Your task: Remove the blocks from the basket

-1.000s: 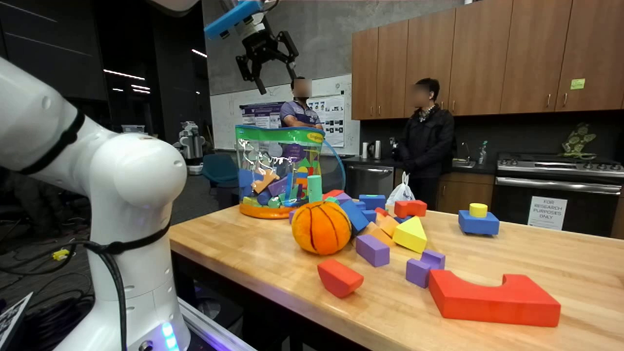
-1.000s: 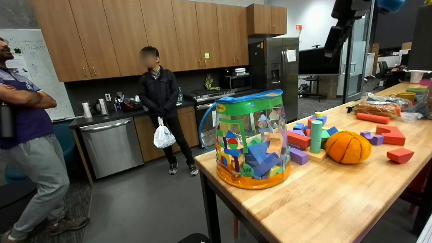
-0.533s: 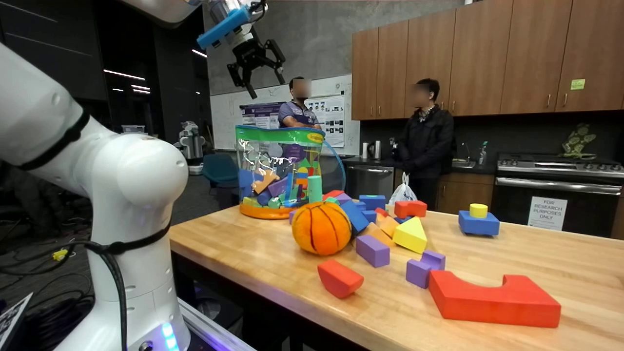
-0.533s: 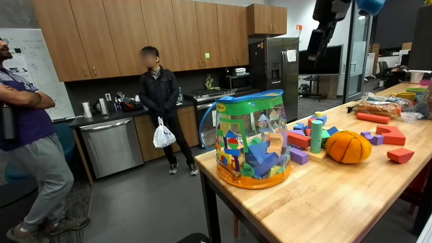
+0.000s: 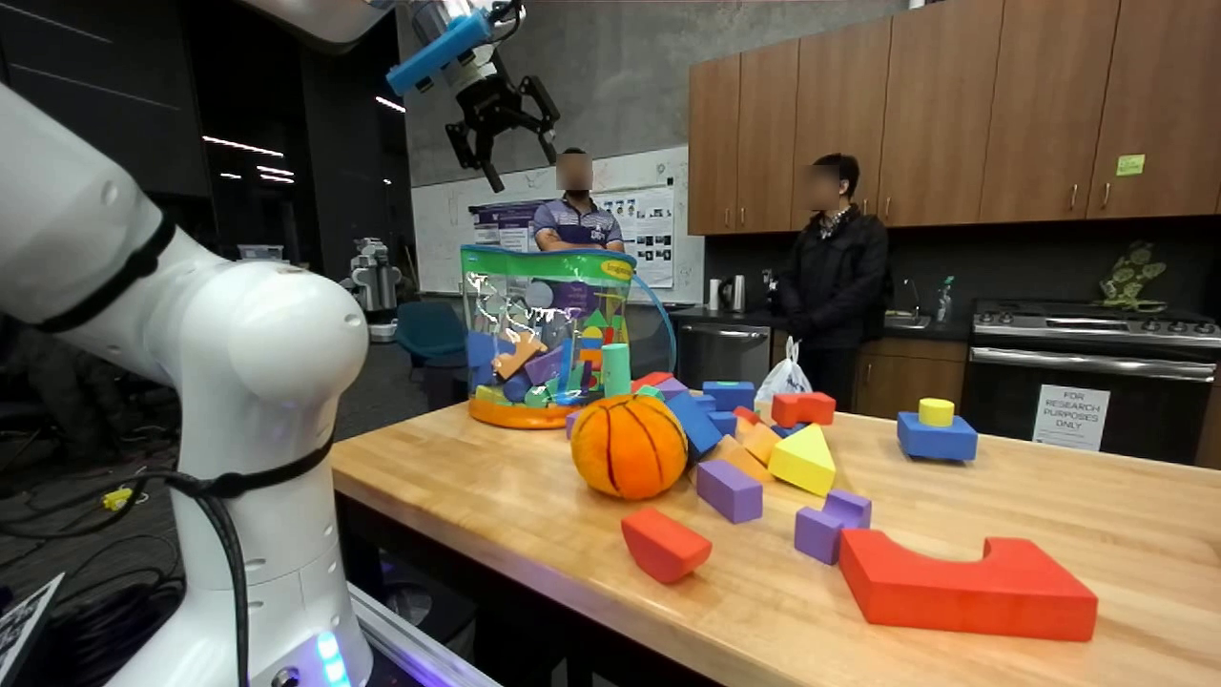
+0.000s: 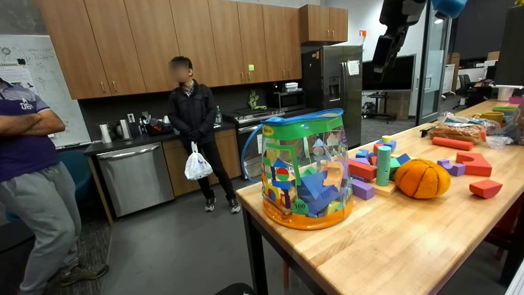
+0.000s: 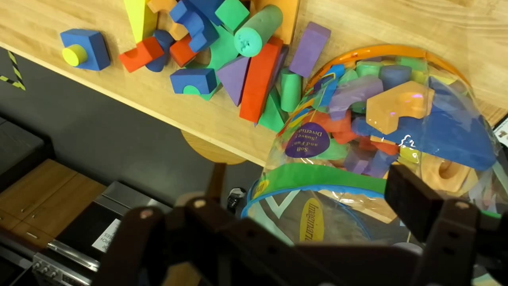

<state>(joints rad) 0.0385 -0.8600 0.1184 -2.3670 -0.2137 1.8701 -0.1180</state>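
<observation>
The basket is a clear bag with a green band, blue rim and orange base, upright on the table; it also shows in an exterior view and the wrist view. Its mouth is open. Blocks lie inside in its lower part, among them an orange block, a large blue block and a purple block. More blocks lie loose outside, such as a red block. My gripper is open and empty, higher than the rim and apart from it; its fingers also show in an exterior view.
The orange ball and a standing green cylinder are beside the basket. A red arch block lies at the table's near part. Packaged food lies farther along the table. Two people stand beyond the table.
My gripper has moved left in both exterior views between one second and half a second ago, staying open. It has hardly moved since. The person in purple has turned. The blocks and basket have not moved.
</observation>
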